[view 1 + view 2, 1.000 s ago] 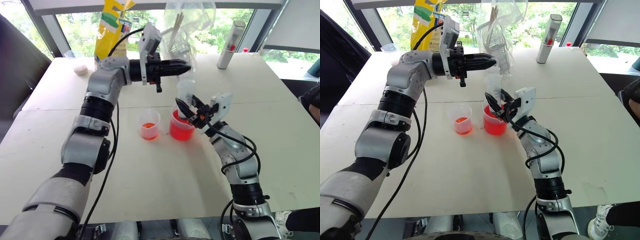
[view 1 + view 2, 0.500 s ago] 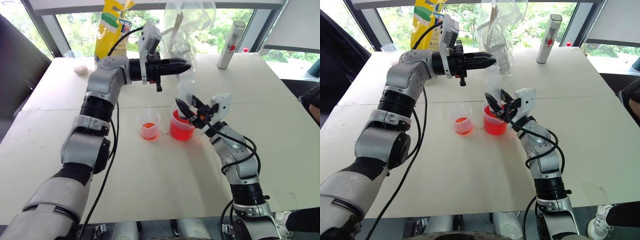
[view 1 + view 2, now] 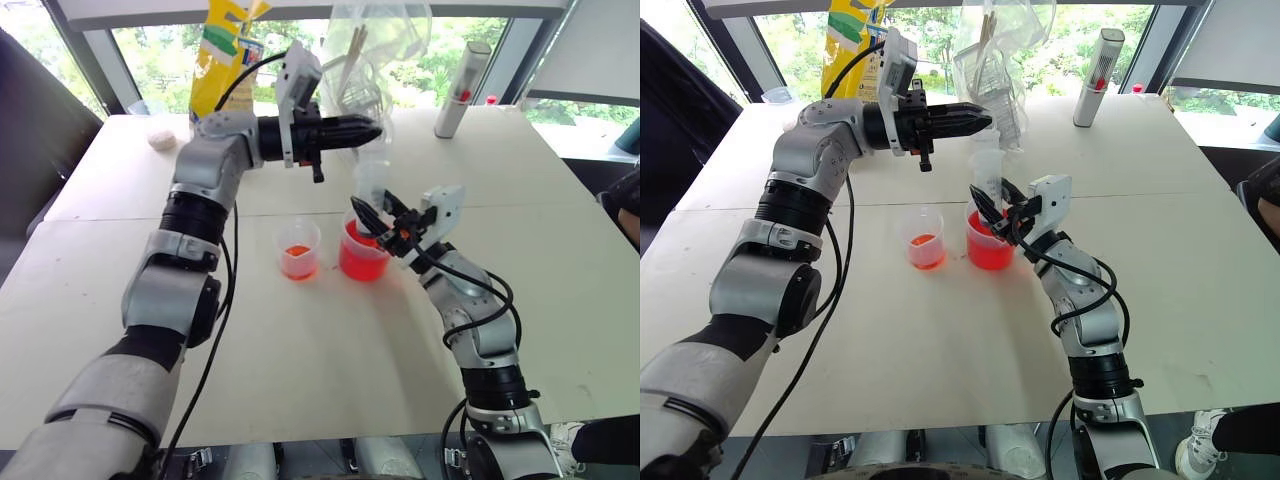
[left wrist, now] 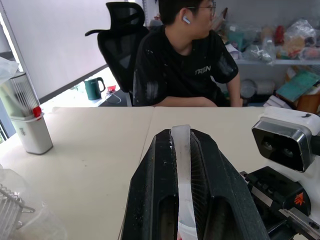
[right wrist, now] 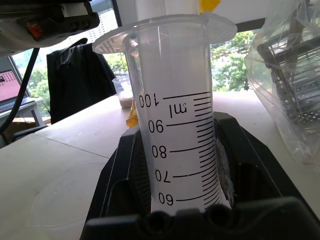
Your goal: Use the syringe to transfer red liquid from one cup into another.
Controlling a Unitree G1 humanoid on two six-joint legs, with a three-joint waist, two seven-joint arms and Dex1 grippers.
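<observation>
Right claw [image 3: 378, 222] clamps the syringe [image 3: 371, 187] upright over the big cup [image 3: 362, 252] while left claw [image 3: 372, 129] pinches its plunger [image 4: 182, 175], likely to draw red liquid [image 3: 362, 260].

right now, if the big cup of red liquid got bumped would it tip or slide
Likely slide first: the big cup looks squat, and the red liquid fills its lower part, weighting it low. It seems thin clear plastic, so a firm knock might flex it or slosh liquid. The syringe standing in it, held by the right claw, could lever the rim.

I see my right gripper [image 3: 372, 217] clamped on the syringe [image 3: 371, 186], which stands upright in the larger cup [image 3: 363, 251] of red liquid [image 3: 362, 262]. My left gripper [image 3: 366, 129] pinches the plunger top. The smaller cup [image 3: 298, 250] sits just beside.
</observation>
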